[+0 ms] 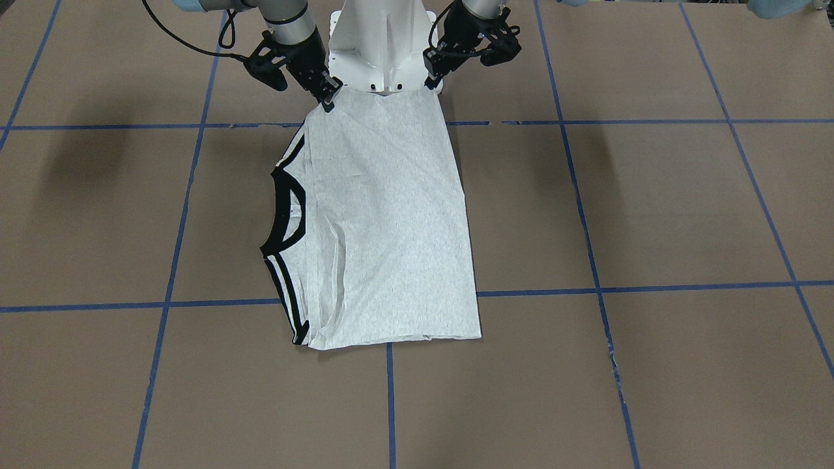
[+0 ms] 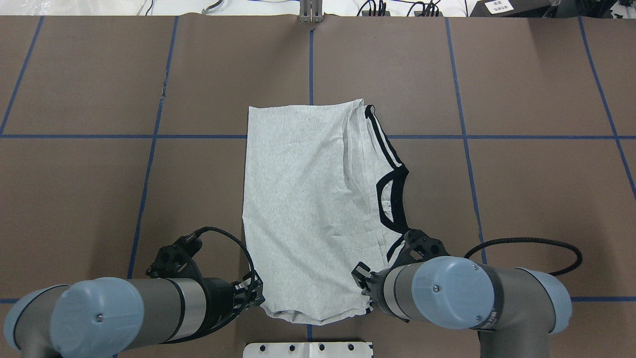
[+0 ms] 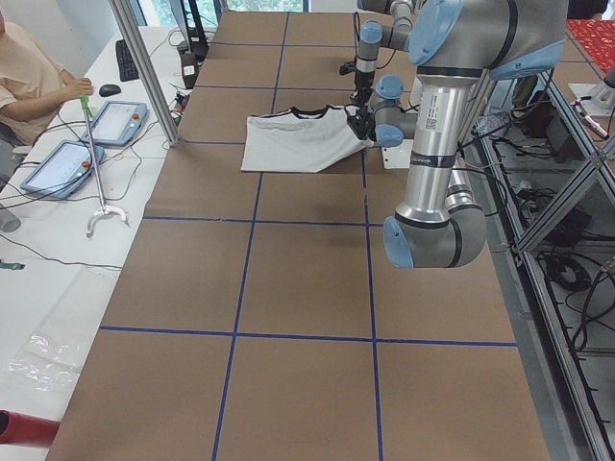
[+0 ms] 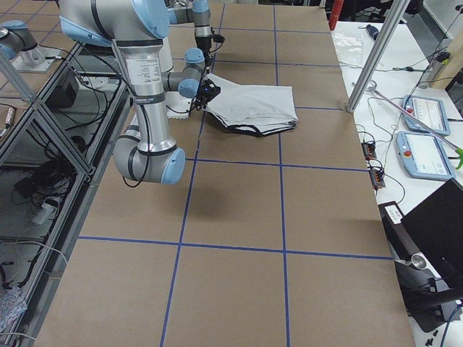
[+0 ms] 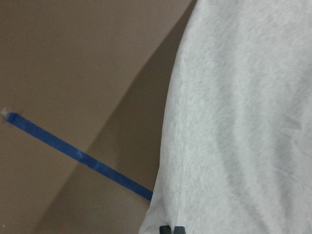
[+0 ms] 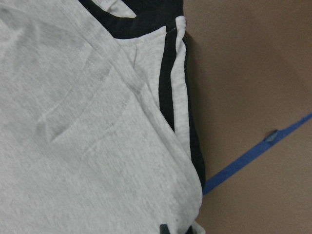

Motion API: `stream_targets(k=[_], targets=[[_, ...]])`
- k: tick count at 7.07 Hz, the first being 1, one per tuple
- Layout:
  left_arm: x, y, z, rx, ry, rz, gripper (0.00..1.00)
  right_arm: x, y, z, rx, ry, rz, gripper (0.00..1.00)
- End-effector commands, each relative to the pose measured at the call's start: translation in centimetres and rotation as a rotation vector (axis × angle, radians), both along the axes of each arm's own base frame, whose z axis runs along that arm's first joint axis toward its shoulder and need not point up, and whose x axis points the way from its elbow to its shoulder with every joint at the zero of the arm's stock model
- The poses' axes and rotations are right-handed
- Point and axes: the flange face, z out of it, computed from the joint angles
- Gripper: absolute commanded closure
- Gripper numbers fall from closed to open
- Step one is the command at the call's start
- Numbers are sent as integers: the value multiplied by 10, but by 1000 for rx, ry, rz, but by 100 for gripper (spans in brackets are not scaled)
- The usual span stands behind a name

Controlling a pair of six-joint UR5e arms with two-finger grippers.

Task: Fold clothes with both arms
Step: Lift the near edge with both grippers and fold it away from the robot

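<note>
Brown table (image 1: 651,208), blue tape grid (image 1: 651,121).

We see a light grey shirt (image 2: 303,199) with tiny darker specks all over it. Its neckband (image 2: 381,201) is black. The sleeve edge (image 2: 383,140) has two black stripes with a pale stripe in between. The tabletop (image 2: 99,74) is brown. Blue tape lines (image 2: 74,135) cross it and make big squares. The left arm (image 2: 184,306) and the right arm (image 2: 502,298) are shiny silver-grey, and their round caps (image 2: 99,318) are light blue. The left hand (image 1: 432,81) and the right hand (image 1: 328,99) are black. The cable (image 2: 526,242) is black too. The base (image 2: 308,349) is white with small dark holes.
</note>
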Motion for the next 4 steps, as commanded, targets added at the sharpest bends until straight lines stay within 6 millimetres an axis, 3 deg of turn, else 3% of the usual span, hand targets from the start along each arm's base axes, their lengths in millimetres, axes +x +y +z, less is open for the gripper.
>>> stream_targets(k=[1, 2, 3, 4], targets=[[-55, 7, -46, -1, 77, 2, 100, 48, 11, -37, -1, -56, 1, 100], [-58, 1, -45, 9, 64, -6, 100, 68, -8, -52, 7, -94, 49, 100], [-56, -26, -36, 23, 31, -58, 100, 79, -39, -50, 12, -85, 119, 100], [-56, -51, -44, 81, 28, -92, 100, 84, -71, -52, 1, -84, 164, 100]])
